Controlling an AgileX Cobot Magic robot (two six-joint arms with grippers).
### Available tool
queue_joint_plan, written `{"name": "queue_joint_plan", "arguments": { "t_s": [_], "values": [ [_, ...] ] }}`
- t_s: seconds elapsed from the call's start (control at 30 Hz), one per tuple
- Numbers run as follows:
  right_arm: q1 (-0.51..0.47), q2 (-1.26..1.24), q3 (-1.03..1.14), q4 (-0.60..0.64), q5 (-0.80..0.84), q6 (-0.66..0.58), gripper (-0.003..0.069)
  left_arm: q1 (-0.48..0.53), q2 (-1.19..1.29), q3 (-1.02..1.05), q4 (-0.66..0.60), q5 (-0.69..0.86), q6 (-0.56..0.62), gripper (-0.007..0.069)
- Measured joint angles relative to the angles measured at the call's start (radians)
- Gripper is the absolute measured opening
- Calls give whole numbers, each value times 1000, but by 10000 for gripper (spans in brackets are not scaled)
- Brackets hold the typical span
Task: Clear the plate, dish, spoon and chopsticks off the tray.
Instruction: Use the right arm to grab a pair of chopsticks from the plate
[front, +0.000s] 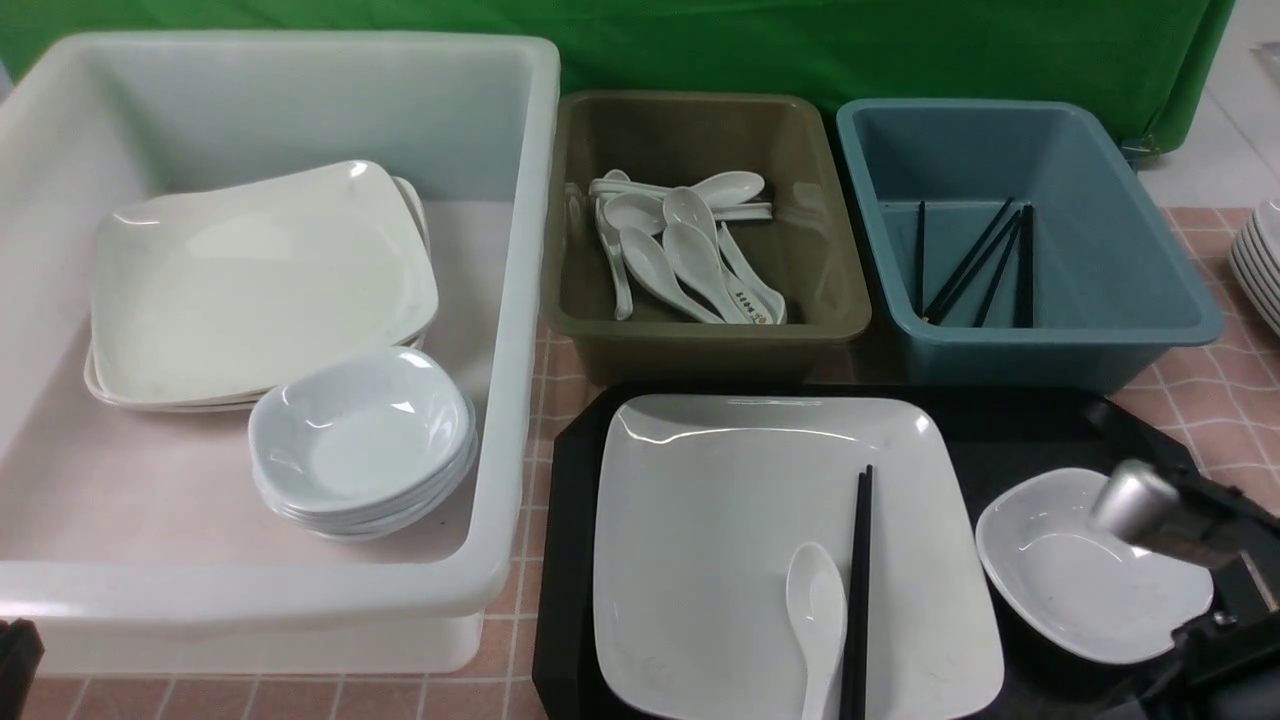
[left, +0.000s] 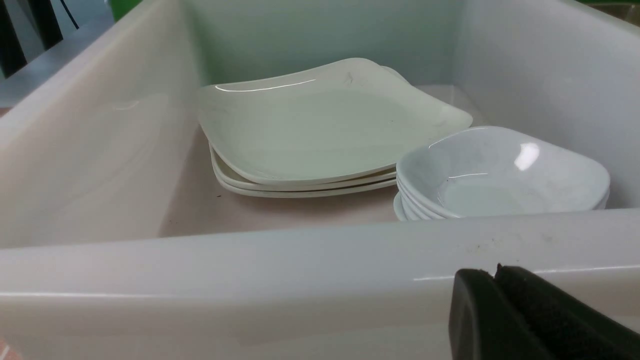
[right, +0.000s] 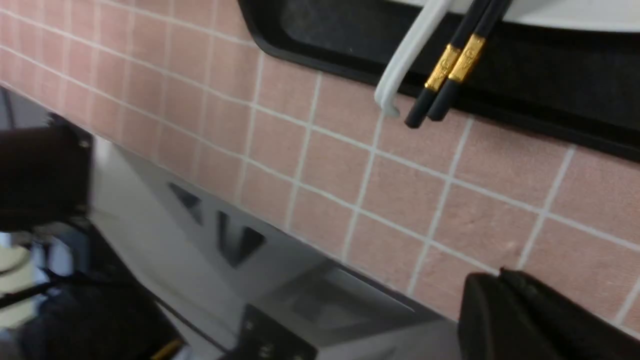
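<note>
Lying side by side on the plate (front: 720, 520) in the black tray (front: 568, 560): spoon (front: 815, 610) and chopsticks (front: 858, 590), with the dish (front: 1070, 590) just right of the plate. Empty and clenched, the right gripper (right: 500, 277) hangs over the pink checked cloth (right: 325, 165); the left gripper (left: 495, 274), clamped closed too, sits beside the white tub (left: 300, 260).

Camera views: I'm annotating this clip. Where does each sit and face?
Front: between the arms, facing forward over the tray; right arm shows.
Left wrist: on that arm, facing into the white tub; shut left tool shows.
Right wrist: on that arm, facing the tray's near rim; shut right tool shows.
Shared: front and right wrist show the chopsticks.
</note>
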Motion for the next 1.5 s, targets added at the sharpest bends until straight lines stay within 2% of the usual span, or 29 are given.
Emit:
{"name": "queue_joint_plan", "arguments": {
  "t_s": [0.03,0.07,0.17,0.23,0.4,0.5,0.9,1.33,1.5],
  "values": [
    [10,4,-3,-20,-6,22,86,0,0,0,0,0,0,21],
    [85,35,-29,-93,-47,102,111,0,0,0,0,0,0,21],
    [238,119,-97,-324,-125,345,204,0,0,0,0,0,0,21],
    [307,173,-139,-400,-147,457,284,0,0,0,0,0,0,21],
    [382,323,-252,-449,-172,566,435,0,0,0,0,0,0,21],
    [389,395,-285,-454,-191,600,477,0,0,0,0,0,0,21],
    [389,538,-293,-463,-243,654,492,0,0,0,0,0,0,21],
    [389,578,-301,-508,-306,701,492,0,0,0,0,0,0,21],
    [389,578,-301,-511,-333,702,459,0,0,0,0,0,0,21]
  ]
}}
